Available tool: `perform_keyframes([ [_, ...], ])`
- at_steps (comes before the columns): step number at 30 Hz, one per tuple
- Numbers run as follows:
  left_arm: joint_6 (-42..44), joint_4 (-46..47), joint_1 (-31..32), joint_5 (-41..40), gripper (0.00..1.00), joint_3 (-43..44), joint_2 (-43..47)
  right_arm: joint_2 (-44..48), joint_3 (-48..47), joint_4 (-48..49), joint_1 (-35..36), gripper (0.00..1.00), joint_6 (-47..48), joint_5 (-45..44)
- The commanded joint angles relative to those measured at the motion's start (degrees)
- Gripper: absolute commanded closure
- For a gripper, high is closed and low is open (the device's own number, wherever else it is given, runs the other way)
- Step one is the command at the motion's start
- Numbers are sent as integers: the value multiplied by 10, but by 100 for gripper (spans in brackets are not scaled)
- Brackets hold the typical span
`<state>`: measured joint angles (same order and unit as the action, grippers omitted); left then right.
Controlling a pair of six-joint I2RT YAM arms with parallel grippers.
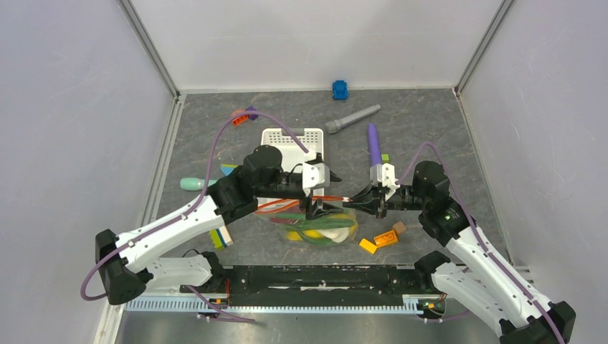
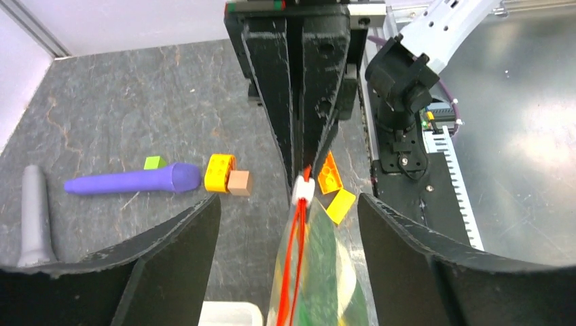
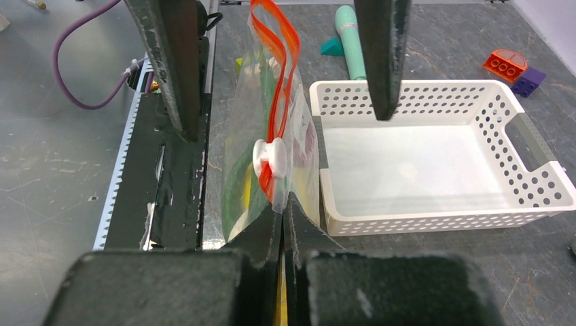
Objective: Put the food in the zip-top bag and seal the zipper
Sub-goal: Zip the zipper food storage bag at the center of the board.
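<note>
The clear zip-top bag lies just in front of the white basket, with its top edge lifted. Green, yellow and whitish food shows inside it. Its orange-red zipper runs between the two grippers. My right gripper is shut on the bag's end corner, just behind the white slider. It also shows in the top view. My left gripper is open, its fingers standing wide on either side of the bag's mouth without touching it. The slider sits beyond its fingertips.
The white slotted basket stands behind the bag and looks empty in the right wrist view. A purple cylinder, a grey cylinder, a teal cylinder, orange and yellow blocks and a blue block lie around.
</note>
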<state>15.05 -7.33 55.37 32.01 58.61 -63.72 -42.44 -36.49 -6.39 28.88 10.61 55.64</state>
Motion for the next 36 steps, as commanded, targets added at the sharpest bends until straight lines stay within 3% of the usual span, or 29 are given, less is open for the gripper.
perform_keyframes([
  [1,-18,32,1,28,25,42,-33,5,-18,16,0,100,-7,5],
  [10,-2,23,1,66,47,54,-49,8,-22,1,1,100,-4,-10],
  [27,4,12,1,53,50,63,-73,14,-23,-1,0,100,-4,-8],
  [36,5,7,1,62,86,61,-68,13,-23,-5,1,100,-3,-19],
])
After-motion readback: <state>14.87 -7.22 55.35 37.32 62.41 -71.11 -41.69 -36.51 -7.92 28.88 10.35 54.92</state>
